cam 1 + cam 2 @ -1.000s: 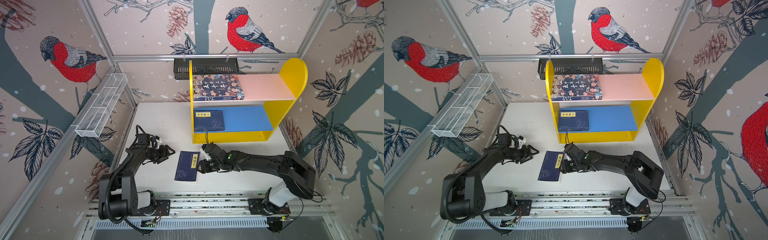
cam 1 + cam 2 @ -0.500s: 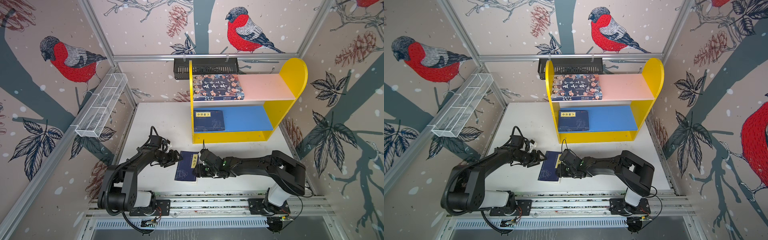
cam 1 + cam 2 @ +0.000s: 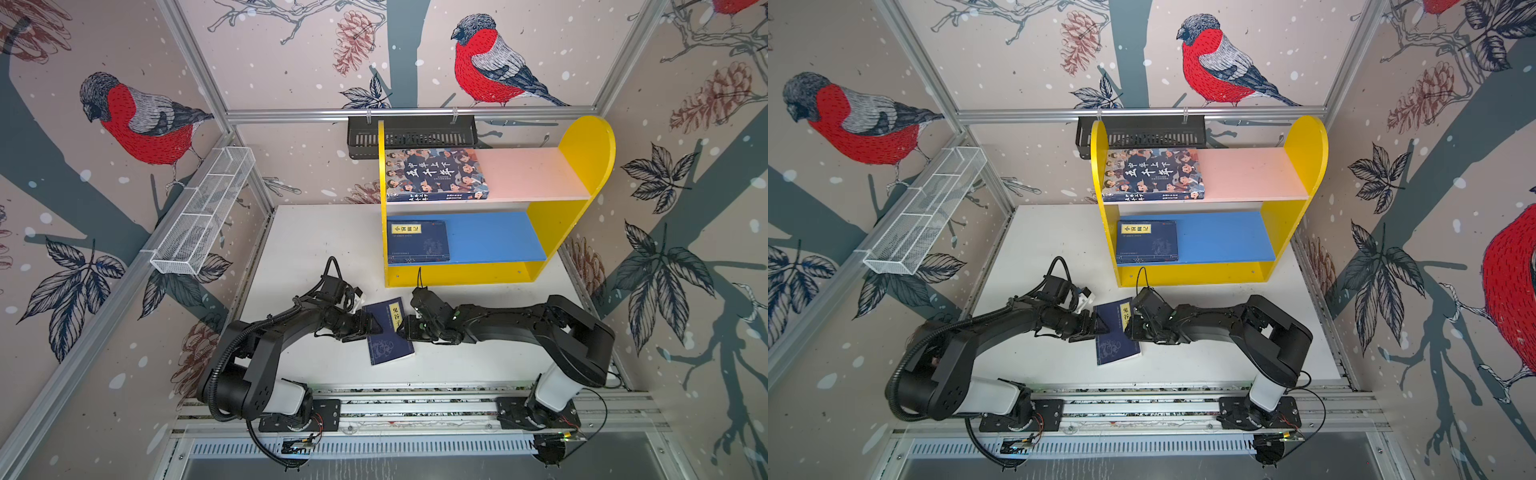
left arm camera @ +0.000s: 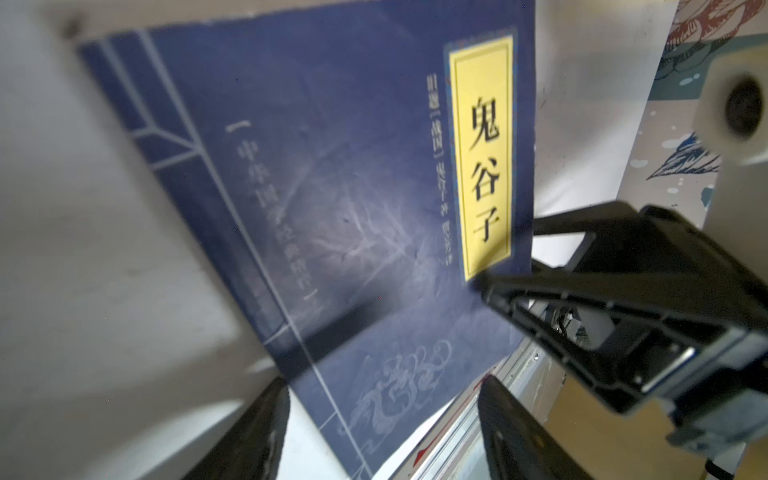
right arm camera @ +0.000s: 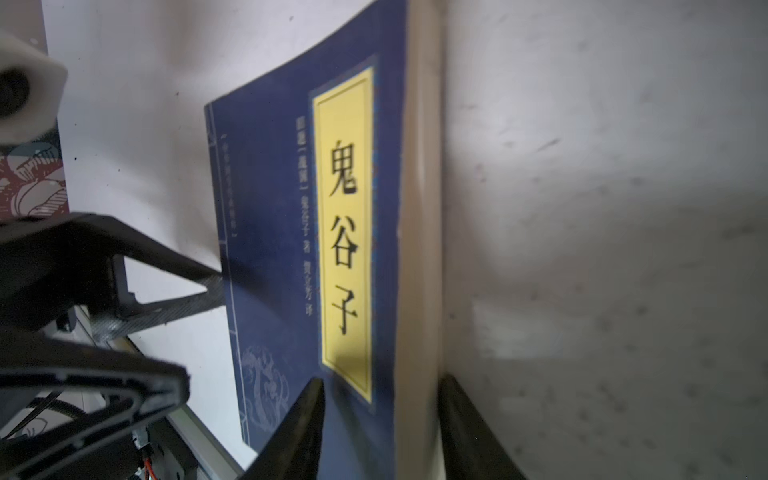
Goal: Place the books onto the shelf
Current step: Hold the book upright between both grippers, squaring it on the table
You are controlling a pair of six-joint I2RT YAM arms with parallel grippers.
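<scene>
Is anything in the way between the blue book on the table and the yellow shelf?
Nothing visible is. Only bare table lies between the navy book and the shelf, and the blue board is free to the right of the stack on it.

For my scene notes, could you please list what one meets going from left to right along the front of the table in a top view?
In order: left arm's base → left end effector → navy book → right end effector → right arm's base.
</scene>
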